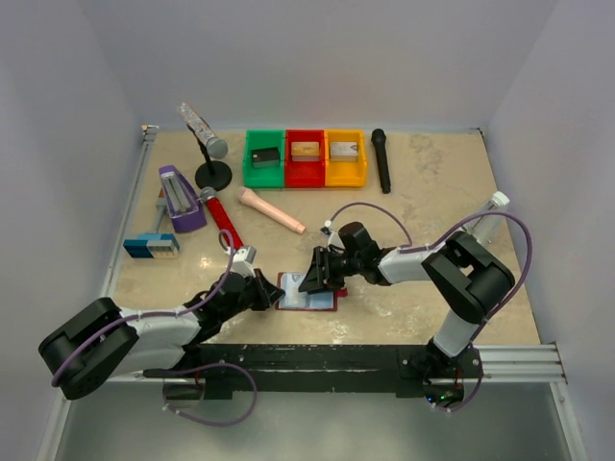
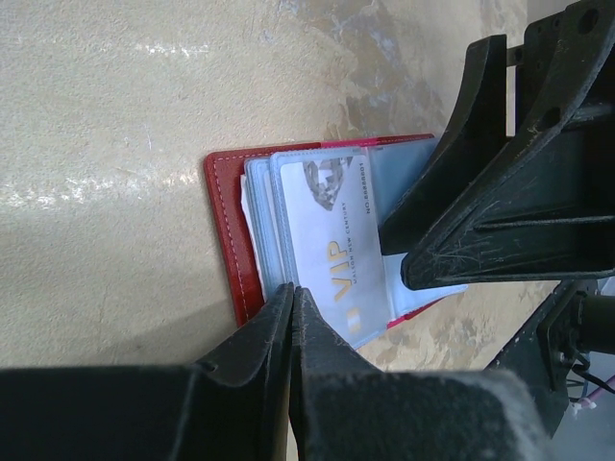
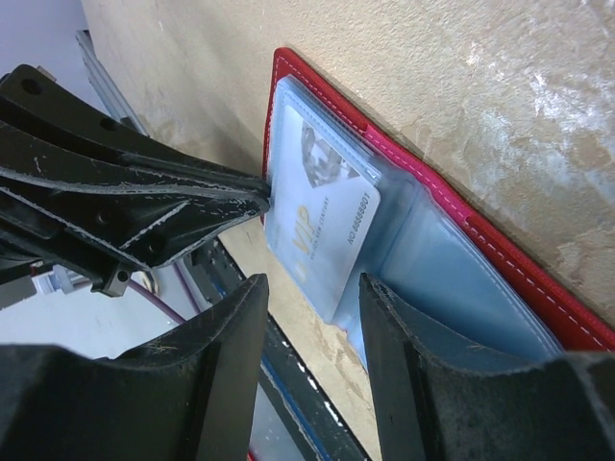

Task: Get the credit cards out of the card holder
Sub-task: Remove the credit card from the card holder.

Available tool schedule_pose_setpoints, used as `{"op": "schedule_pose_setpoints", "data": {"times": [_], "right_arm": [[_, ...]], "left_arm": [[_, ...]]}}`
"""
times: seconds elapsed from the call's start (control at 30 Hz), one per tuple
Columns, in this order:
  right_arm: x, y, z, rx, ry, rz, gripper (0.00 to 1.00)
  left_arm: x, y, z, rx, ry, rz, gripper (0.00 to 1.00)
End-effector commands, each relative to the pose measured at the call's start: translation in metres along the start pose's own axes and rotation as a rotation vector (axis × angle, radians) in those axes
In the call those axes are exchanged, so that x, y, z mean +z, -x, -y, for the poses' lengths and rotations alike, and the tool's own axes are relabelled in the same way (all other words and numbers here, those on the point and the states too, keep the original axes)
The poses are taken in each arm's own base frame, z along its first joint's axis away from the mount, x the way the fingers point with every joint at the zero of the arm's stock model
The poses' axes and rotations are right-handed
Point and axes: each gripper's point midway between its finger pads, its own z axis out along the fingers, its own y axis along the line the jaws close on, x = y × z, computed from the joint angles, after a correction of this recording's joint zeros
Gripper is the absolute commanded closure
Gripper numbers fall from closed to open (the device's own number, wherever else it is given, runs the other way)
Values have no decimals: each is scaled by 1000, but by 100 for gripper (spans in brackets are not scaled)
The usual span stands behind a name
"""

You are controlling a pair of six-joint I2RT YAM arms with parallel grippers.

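While jaws crowd the card holder (image 1: pixel 293 296), 3 bins (image 1: pixel 306 182) stand beyond.

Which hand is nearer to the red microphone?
Left. The left hand sits near the red microphone, at the left edge of the card holder; the right hand is farther right, over the holder.

The card holder (image 1: pixel 309 294) lies open on the table (image 1: pixel 432 202) at lower centre of the top view. The left gripper (image 1: pixel 273 295) is at its left edge and the right gripper (image 1: pixel 314 282) over its upper edge. A credit card (image 2: pixel 332 240) sits in its front pocket, seemingly partway out. Bins (image 1: pixel 306 158) line the upper centre.
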Motion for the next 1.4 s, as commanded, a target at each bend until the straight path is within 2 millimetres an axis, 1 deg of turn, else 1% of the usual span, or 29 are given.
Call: {"op": "schedule_pose_setpoints", "data": {"times": [0.0, 0.9, 1.07, 1.17, 1.2, 1.37], "right_arm": [[0, 3, -6, -15, 27, 8, 52], [0, 7, -30, -21, 197, 42, 52], [1, 8, -32, -15, 219, 52, 52], [1, 9, -30, -2, 219, 61, 52], [1, 10, -30, -2, 220, 69, 52], [1, 13, -29, 0, 211, 83, 51]], "left_arm": [[-1, -1, -8, -5, 15, 17, 93], [-2, -15, -19, -25, 27, -11, 93], [0, -14, -17, -31, 16, -8, 93], [0, -14, -15, -32, 8, -10, 93], [-4, -22, -25, -31, 29, -27, 93], [-5, -25, -23, -39, 21, -40, 93]]}}
